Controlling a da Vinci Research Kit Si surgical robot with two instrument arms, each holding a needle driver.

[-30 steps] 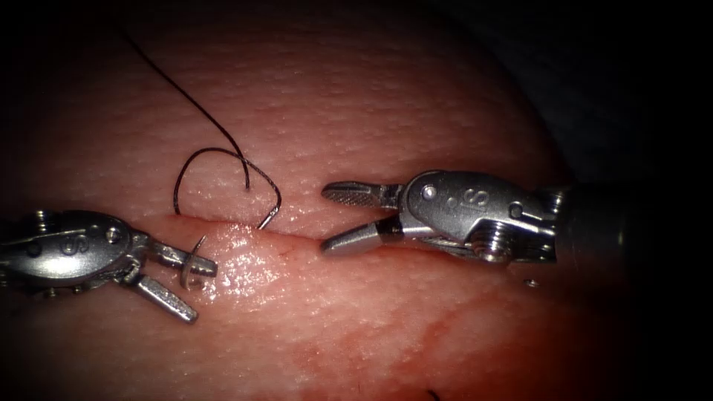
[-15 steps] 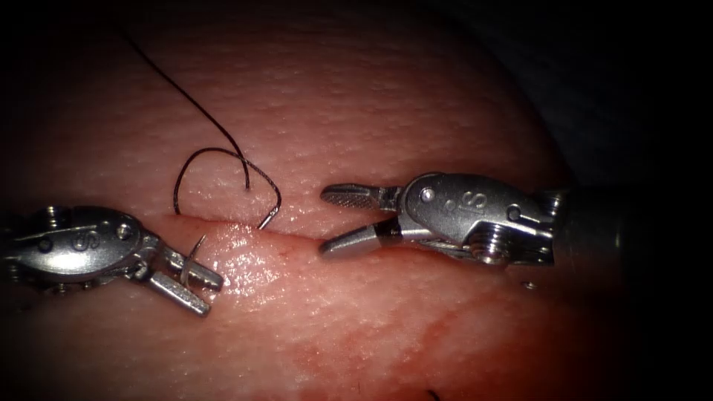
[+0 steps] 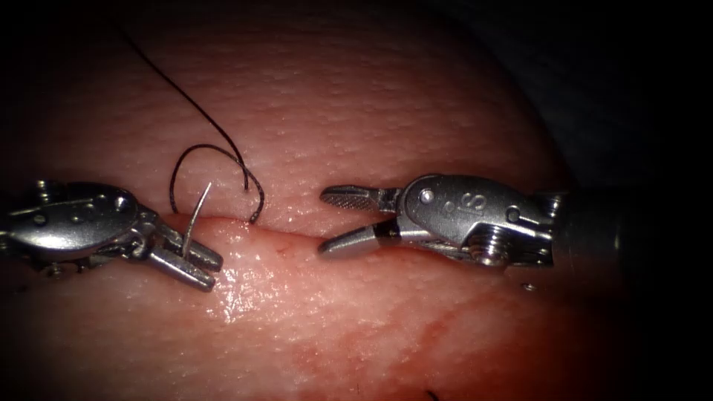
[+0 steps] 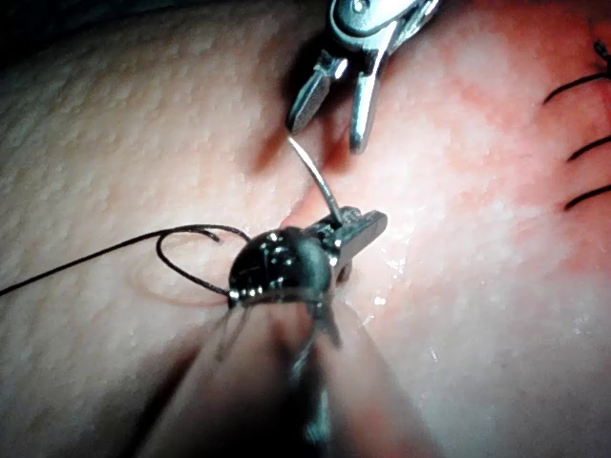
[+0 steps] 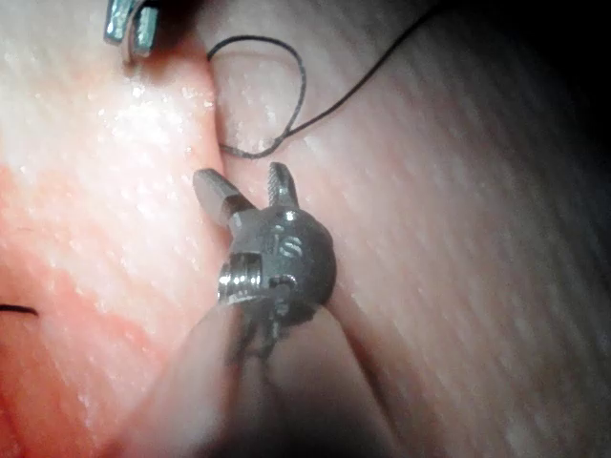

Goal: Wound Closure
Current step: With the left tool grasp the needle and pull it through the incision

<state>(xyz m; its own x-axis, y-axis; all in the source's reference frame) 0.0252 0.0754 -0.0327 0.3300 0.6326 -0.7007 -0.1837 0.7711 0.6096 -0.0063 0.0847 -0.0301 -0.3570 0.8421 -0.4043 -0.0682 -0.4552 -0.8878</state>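
Since 1 s ago left claw (image 3: 194, 267) closed on needle (image 3: 195, 215) and drew it up from cut (image 3: 297, 236) | needle near upright, tip up, rear still in tissue (image 3: 386, 96) | thread (image 3: 215, 160) looped above cut | right claw (image 3: 336, 220) wide open, empty

the left tool (image 3: 194, 265) sits at the cut's (image 3: 297, 236) left end, the needle (image 3: 196, 211) standing up from its jaws. the thread (image 3: 215, 152) loops just behind the cut. the right tool (image 3: 336, 220) lies right of the loop, over the cut.
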